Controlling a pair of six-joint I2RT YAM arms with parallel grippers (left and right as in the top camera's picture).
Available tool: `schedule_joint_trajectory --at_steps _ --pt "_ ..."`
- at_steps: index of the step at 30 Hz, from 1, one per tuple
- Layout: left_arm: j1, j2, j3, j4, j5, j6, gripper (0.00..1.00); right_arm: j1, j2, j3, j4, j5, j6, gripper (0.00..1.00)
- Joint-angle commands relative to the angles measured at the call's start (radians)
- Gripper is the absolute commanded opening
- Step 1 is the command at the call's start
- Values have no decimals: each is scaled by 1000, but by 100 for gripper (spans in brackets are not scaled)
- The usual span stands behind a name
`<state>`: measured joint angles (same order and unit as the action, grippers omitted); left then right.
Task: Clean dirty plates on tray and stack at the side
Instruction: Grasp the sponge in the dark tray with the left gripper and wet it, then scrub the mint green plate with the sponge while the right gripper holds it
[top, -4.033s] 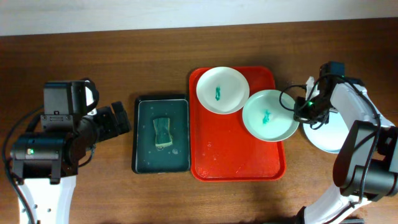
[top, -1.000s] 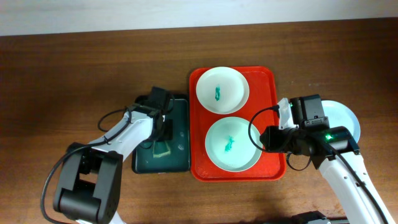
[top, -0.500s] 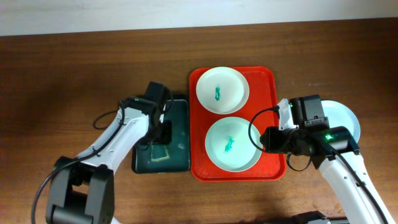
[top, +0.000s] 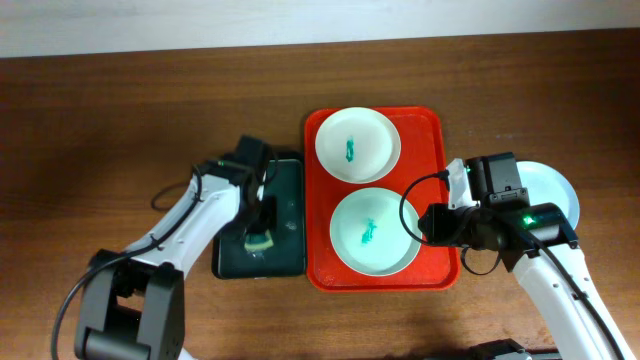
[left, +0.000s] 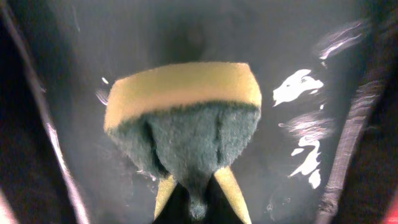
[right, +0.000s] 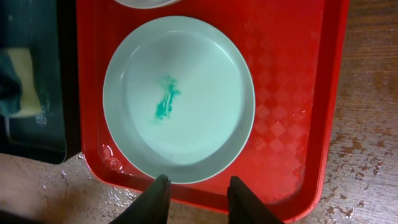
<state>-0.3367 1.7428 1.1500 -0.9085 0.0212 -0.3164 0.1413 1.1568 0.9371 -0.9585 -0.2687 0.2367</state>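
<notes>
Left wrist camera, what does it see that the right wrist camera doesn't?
Only the left wrist camera shows the left claw pinching the sponge, yellow on top and green below. Only the right wrist camera shows the mint plate with its teal smear, the red tray, the wooden table and the open right claw. Both show the black tray and the sponge, tiny at the right view's edge.

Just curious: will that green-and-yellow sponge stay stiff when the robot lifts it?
Probably not: the sponge bulges where the jaws pinch it, so likely soft and light. Wet glints on the black tray suggest it may drip.
</notes>
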Motion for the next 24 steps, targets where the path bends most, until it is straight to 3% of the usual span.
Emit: schedule_joint_trajectory --at_steps 1,6,11,12,17,21,24 --pt "-2 -6 61 -9 9 30 33 9 -2 13 0 -8 -1 32" --pt "-2 11 26 10 9 30 47 9 -2 13 0 -8 -1 33" --pt "-2 19 -112 224 10 26 47 9 0 13 0 -8 -1 34" --pt "-2 19 -133 257 10 26 43 9 5 13 0 -8 -1 34" --pt "-2 23 -173 299 9 26 0 9 51 13 -6 13 -1 35" --pt "-1 18 -112 225 10 26 0 9 103 13 -4 33 -1 34" --pt "-1 14 16 88 10 26 0 9 162 13 6 50 -1 34"
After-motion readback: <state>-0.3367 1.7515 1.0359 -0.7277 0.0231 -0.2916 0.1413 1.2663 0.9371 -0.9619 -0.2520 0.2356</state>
